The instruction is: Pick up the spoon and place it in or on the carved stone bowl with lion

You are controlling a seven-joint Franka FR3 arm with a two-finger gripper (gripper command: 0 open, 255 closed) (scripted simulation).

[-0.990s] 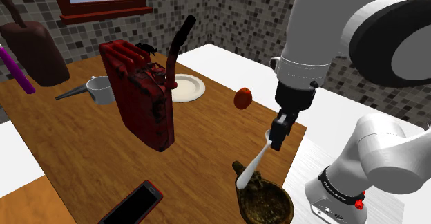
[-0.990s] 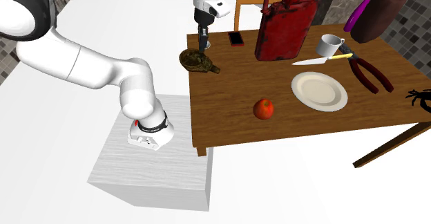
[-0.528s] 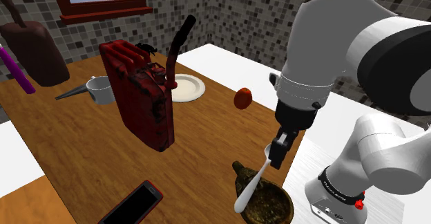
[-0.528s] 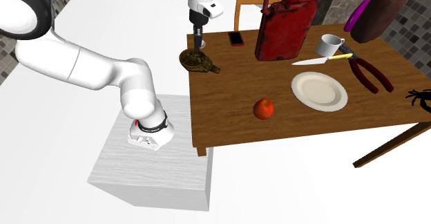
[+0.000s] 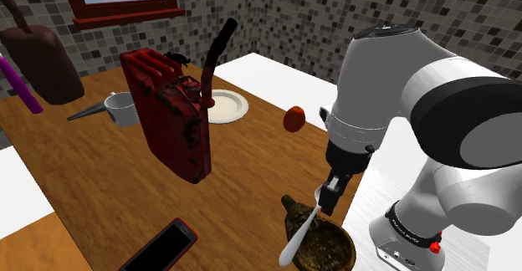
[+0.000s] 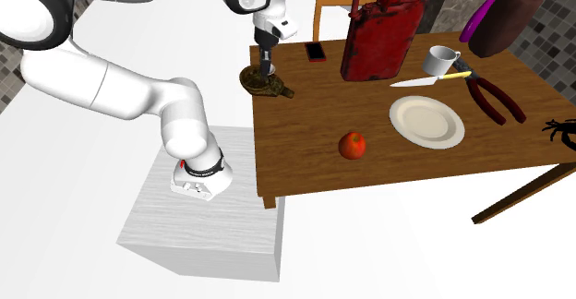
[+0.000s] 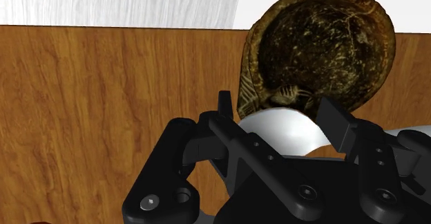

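The hand (image 5: 329, 196) hangs low at the near corner of the wooden counter (image 5: 100, 169), pinching the white spoon (image 5: 299, 232) by its rounded end, and the wrist view shows that pale curve (image 7: 286, 129) clasped between the two black fingers. The handle slants down and toward the shoulder view's left, crossing the rim of the dark, rough carved bowl (image 5: 347, 236). I can't tell whether it touches. Looking along the hand, the bowl (image 7: 324, 43) sits just beyond the fingertips, its hollow open to the camera, with carved relief on the side nearest the spoon. From the second exterior view, the hand (image 6: 266, 65) is right above the bowl (image 6: 263, 80) at the counter's corner. The phone (image 5: 163, 248) lies near the bowl, the red jerry can (image 5: 171, 115) stands upright further along, and the apple (image 5: 294, 119) sits well apart.
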